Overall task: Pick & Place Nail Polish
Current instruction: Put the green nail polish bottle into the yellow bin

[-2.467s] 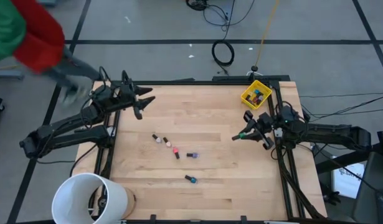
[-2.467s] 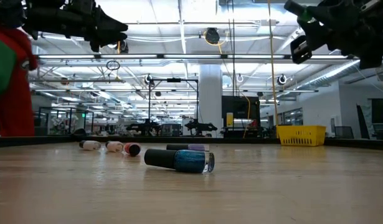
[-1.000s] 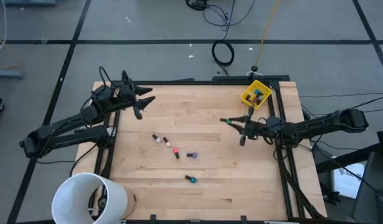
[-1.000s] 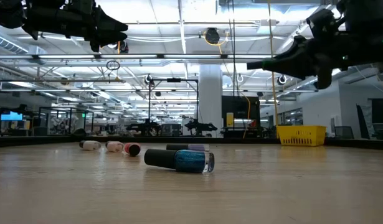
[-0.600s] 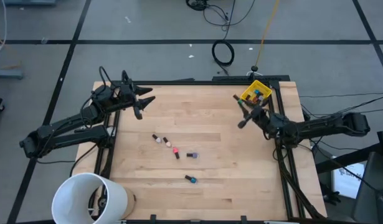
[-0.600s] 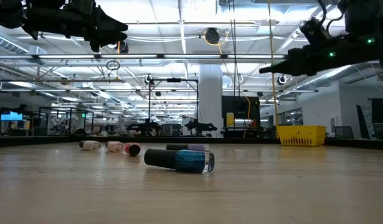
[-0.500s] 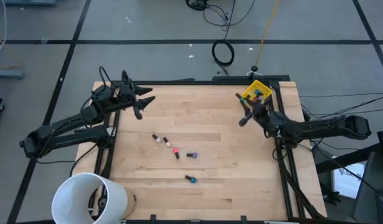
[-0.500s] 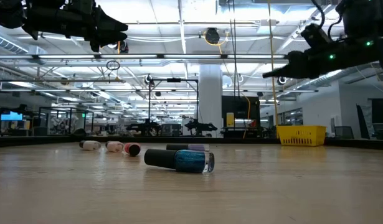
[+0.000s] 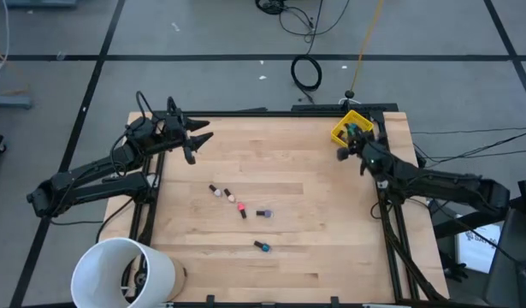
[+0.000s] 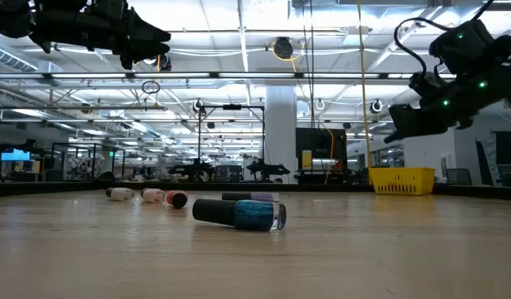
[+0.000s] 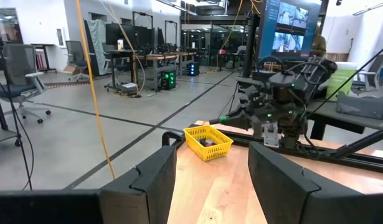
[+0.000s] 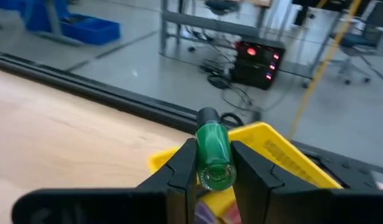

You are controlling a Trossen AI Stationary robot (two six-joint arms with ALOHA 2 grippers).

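Observation:
Several nail polish bottles (image 9: 242, 208) lie on their sides mid-table, the nearest a blue one (image 10: 257, 214). My right gripper (image 9: 352, 137) hangs at the far right corner, shut on a green bottle (image 12: 214, 149) over the near edge of the yellow bin (image 12: 275, 152). The bin (image 9: 346, 128) holds more bottles. My left gripper (image 9: 198, 137) waits open above the table's far left, its fingers (image 11: 157, 174) apart with nothing between them. My right gripper pinches the green bottle's body (image 12: 211, 163) between its two fingers (image 12: 185, 165). The bottle lies along the fingers, its dark cap (image 12: 208, 116) sticking out past their tips. The fingers run about level toward the far right corner. The bottle is lifted clear, above the bin.
A large white bucket (image 9: 121, 274) stands off the table's near left corner. A black frame rail (image 9: 271, 111) runs along the far edge. Bare wood lies between the loose bottles and the bin.
My right gripper has swung from the table's middle right toward the far right corner, reaching the yellow bin. It has rolled and levelled on the way, staying shut on the green bottle, which stays clear of the table.

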